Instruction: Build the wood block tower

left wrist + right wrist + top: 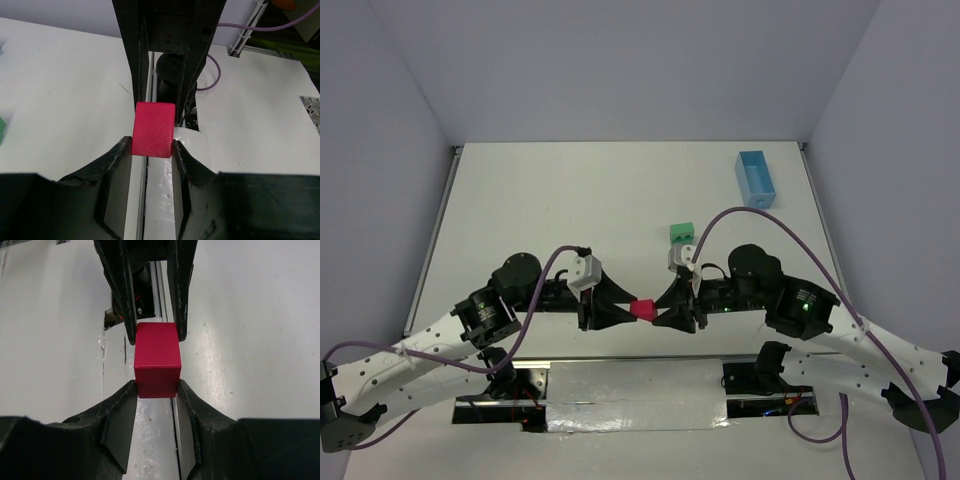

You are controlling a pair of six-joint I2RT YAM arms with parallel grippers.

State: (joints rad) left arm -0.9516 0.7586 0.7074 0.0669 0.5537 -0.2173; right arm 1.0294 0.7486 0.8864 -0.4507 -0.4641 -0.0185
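Note:
A red roof-shaped block (642, 310) hangs between both grippers near the table's front edge, above the surface. My left gripper (628, 313) is shut on its left end; in the left wrist view my fingertips (128, 149) press both sides of the red block (154, 129). My right gripper (657, 313) is opening at its right end; in the right wrist view the red block (156, 352) sits between my fingertips (184, 390), with the left gripper's fingers clamped on its far end. Green blocks (681, 233) stand stacked further back, behind the right wrist.
A light blue tray (755, 178) lies at the back right of the white table (570, 200). A seam and a taped metal strip (635, 405) run along the table's front edge below the grippers. A sliver of green (2, 128) shows at the left wrist view's edge.

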